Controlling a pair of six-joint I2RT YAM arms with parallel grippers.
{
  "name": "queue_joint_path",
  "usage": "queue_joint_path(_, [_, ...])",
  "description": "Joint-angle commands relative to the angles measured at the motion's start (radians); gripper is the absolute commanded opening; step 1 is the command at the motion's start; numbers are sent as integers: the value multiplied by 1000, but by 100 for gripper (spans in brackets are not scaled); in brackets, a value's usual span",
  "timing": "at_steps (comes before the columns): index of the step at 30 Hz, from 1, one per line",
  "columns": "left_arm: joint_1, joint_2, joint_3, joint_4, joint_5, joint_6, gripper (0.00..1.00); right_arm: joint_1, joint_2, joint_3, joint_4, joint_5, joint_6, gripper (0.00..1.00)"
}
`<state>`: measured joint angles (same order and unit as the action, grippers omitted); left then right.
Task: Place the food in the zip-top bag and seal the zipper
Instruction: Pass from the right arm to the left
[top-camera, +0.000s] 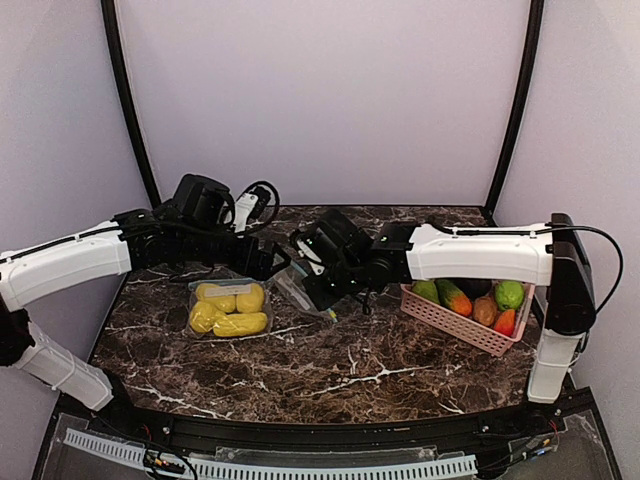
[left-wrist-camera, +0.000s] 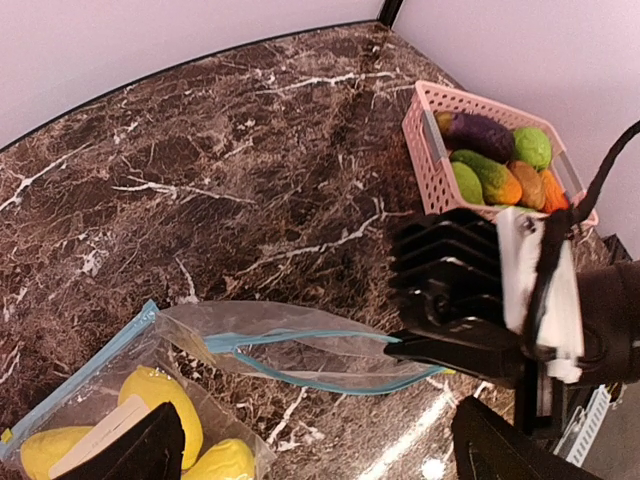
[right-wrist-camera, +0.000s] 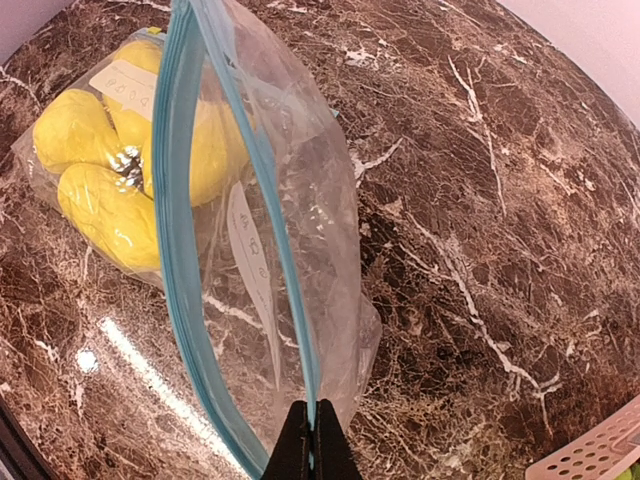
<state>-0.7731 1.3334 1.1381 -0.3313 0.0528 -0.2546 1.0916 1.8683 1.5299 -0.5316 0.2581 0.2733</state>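
Note:
The clear zip-top bag (top-camera: 232, 310) with a blue zipper lies left of centre and holds several yellow toy foods (top-camera: 240, 324). Its mouth gapes open toward the right. My right gripper (top-camera: 318, 298) is shut on the far end of the zipper rim (right-wrist-camera: 175, 200), with its fingertips (right-wrist-camera: 312, 440) pinching the blue strip. My left gripper (top-camera: 272, 262) hovers over the mouth with its jaws wide apart, one finger (left-wrist-camera: 140, 450) over the bag (left-wrist-camera: 300, 350) and yellow food (left-wrist-camera: 160, 395), the other finger (left-wrist-camera: 510, 450) beside the right gripper. More food (top-camera: 510, 293), green, orange-red, purple and brown, sits in the pink basket.
The pink slatted basket (top-camera: 450, 315) stands at the right of the dark marble table, also in the left wrist view (left-wrist-camera: 425, 160) and as a corner in the right wrist view (right-wrist-camera: 600, 455). Purple walls and black poles enclose the back.

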Motion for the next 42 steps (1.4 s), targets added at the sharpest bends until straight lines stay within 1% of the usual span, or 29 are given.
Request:
queue_joint_path(1, [21, 34, 39, -90, 29, 146, 94, 11, -18, 29, -8, -18, -8, 0])
queue_joint_path(4, [37, 59, 51, -88, 34, 182, 93, 12, -17, 29, -8, -28, -9, 0])
queue_joint_path(8, [53, 93, 71, -84, 37, 218, 88, 16, -12, 31, -8, -39, -15, 0])
queue_joint_path(16, [63, 148, 88, -57, 37, 248, 68, 16, 0, 43, -8, -46, -26, 0])
queue_joint_path(21, [63, 160, 81, -29, 44, 298, 64, 16, 6, 46, -8, -56, -31, 0])
queue_joint_path(25, [63, 166, 77, -7, 54, 325, 57, 16, 12, 45, -8, -59, -32, 0])
queue_joint_path(29, [63, 175, 75, -3, 65, 348, 47, 15, 14, 44, -8, -59, -29, 0])
queue_joint_path(32, [63, 178, 70, -2, 78, 359, 41, 16, 15, 44, -8, -58, -28, 0])
queue_joint_path(33, [63, 178, 69, 0, 78, 363, 38, 16, 15, 45, -8, -59, -28, 0])
queue_joint_path(36, [63, 182, 66, 1, 76, 373, 33, 16, 18, 48, -7, -64, -31, 0])
queue_joint_path(41, [63, 188, 57, 1, 72, 390, 17, 16, 23, 49, -6, -65, -28, 0])
queue_joint_path(42, [63, 187, 55, 0, 70, 391, 12, 16, 22, 49, -7, -59, -22, 0])
